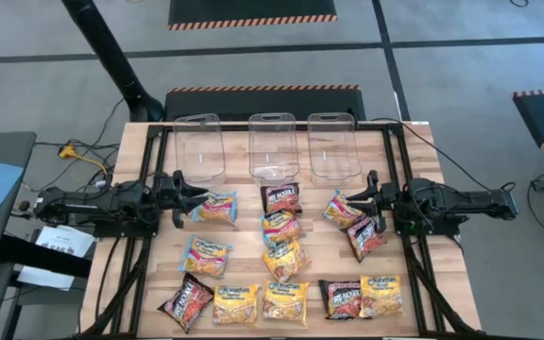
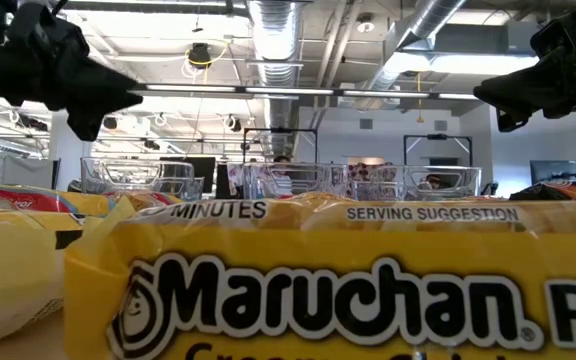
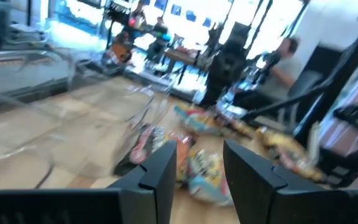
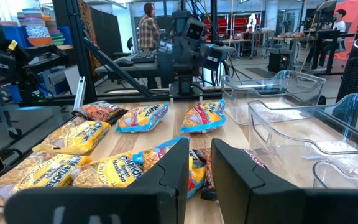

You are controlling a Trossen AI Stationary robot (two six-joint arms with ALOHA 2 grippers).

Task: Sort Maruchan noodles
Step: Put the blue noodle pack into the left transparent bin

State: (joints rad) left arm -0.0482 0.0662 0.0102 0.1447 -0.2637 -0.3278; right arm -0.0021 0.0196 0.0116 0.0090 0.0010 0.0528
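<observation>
Low view is basically filled by a yellow packet with "Maruchan" in big black letters, plus "MINUTES" and "SERVING SUGGESTION" along its top edge. The line under the brand is cut off, maybe "Creamy Chicken".

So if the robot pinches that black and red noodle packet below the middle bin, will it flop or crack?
The flat black-and-red plastic noodle packet probably stays fairly stiff, since it lies flat like a block. The shiny crinkled wrapper may slip. Squeezed hard, the noodles inside could likely crack.
</observation>
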